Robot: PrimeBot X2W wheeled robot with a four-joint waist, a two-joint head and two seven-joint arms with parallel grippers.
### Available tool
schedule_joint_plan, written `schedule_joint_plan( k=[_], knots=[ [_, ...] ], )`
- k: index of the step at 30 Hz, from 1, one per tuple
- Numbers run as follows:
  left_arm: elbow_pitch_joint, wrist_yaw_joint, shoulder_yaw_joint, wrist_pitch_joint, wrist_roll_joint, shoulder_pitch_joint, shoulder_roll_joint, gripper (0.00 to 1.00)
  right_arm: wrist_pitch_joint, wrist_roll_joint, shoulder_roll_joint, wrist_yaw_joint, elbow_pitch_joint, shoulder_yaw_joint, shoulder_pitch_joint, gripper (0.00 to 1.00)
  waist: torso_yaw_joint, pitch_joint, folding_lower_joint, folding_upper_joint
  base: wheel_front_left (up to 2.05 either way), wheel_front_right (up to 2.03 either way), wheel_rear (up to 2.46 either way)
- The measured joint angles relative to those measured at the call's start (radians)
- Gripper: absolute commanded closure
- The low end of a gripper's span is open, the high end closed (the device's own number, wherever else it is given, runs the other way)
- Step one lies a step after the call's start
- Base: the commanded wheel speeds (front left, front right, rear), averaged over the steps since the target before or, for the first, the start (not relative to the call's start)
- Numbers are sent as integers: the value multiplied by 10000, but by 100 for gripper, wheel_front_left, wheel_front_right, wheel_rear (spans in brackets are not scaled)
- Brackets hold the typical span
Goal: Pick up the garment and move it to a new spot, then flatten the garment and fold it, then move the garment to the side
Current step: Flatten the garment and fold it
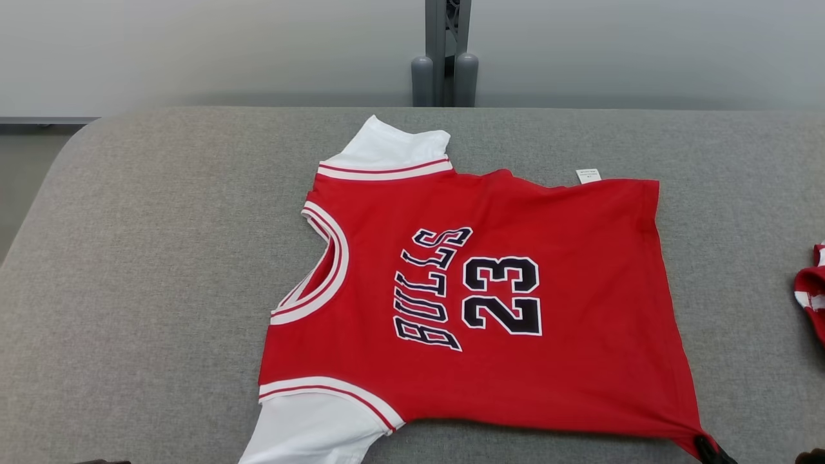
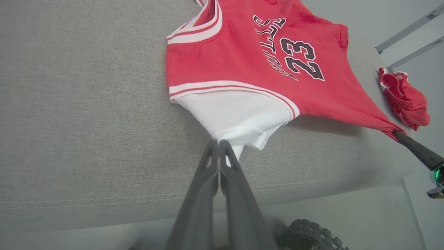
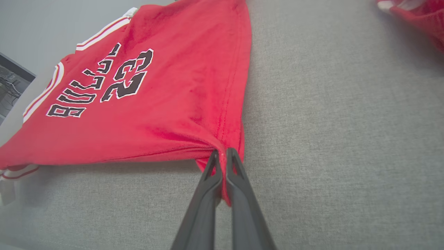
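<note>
The garment [image 1: 490,290] is a red jersey with white sleeves and "BULLS 23" in black, spread flat on the grey table, neck to the left. My left gripper [image 2: 218,143] is shut on the tip of the near white sleeve [image 2: 236,118]. My right gripper [image 3: 222,152] is shut on the near hem corner of the garment [image 3: 145,90], which is pulled taut toward it. In the head view the right gripper [image 1: 708,446] shows at the bottom edge, at that stretched corner. In the left wrist view the right gripper's dark fingers [image 2: 414,147] hold the same corner.
A second red and white cloth [image 1: 813,293] lies bunched at the table's right edge, also seen as a red heap [image 2: 404,99]. A grey post [image 1: 445,55] stands behind the table's far edge. The table's near edge [image 2: 208,205] runs just below my left gripper.
</note>
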Motion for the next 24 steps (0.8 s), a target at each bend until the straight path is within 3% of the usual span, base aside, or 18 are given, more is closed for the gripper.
schedule_joint_plan(
  k=[6,11,14,16,24],
  knots=[
    [-4,-79,232,-44,75,-312,142,100,447,-209,272,0,-554,-132,-223,100,-129,142,0,0,0,0,0],
    [244,-464,414,-115,173,-1326,48,100,468,-470,380,0,-667,-221,-1189,100,-271,451,0,0,0,0,0],
    [706,-635,525,-311,286,-2236,-326,100,290,-575,420,0,-529,-253,-2029,100,-343,723,0,0,0,0,0],
    [1404,-794,548,-587,301,-3173,-1016,100,61,-736,449,0,-130,-265,-2736,100,-419,1007,0,0,0,0,0],
    [3847,-1664,140,-849,362,-5287,-2151,100,-633,-788,460,0,1413,247,-4226,100,-538,1618,0,0,0,0,0]
  ],
)
